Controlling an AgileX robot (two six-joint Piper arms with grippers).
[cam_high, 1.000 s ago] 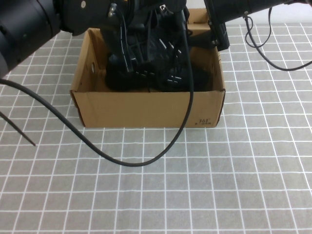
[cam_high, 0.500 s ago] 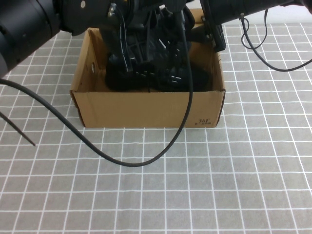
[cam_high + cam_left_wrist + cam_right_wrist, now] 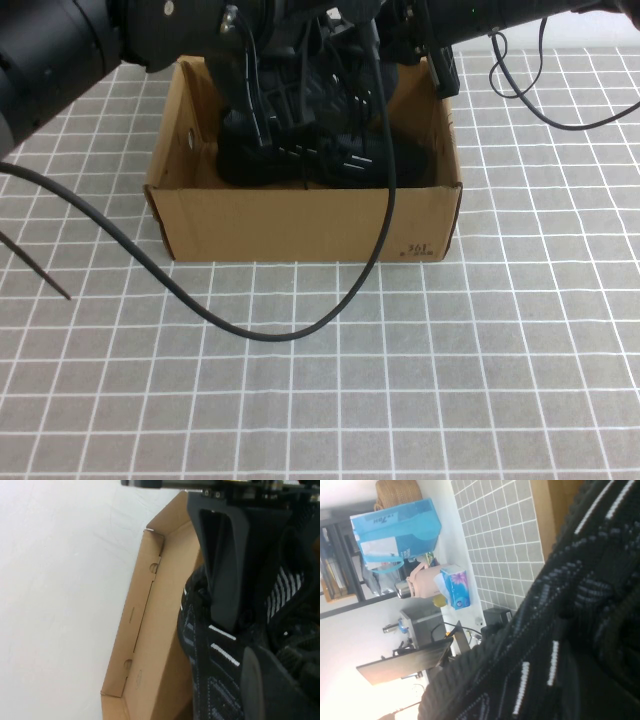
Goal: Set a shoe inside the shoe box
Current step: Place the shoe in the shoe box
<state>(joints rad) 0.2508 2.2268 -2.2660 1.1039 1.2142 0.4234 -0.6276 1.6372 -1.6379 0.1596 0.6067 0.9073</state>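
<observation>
Left hand (image 3: 262, 118) reaches down into the shoe box (image 3: 300, 222), and in its wrist view one finger (image 3: 222, 570) presses against the black shoe (image 3: 320, 145), so it seems clamped on the shoe to steer it in, though the other finger is hidden; right hand (image 3: 415, 45) hangs near the middle of the box beside the left hand, and whether it grips or is spread I cannot tell, its wrist view being filled by the shoe's knit upper (image 3: 560, 630); the shoe sits inside the box, low between the walls, probably nearly seated; a black cable (image 3: 290, 335) droops in front of the box onto the gridded surface (image 3: 450, 380).
</observation>
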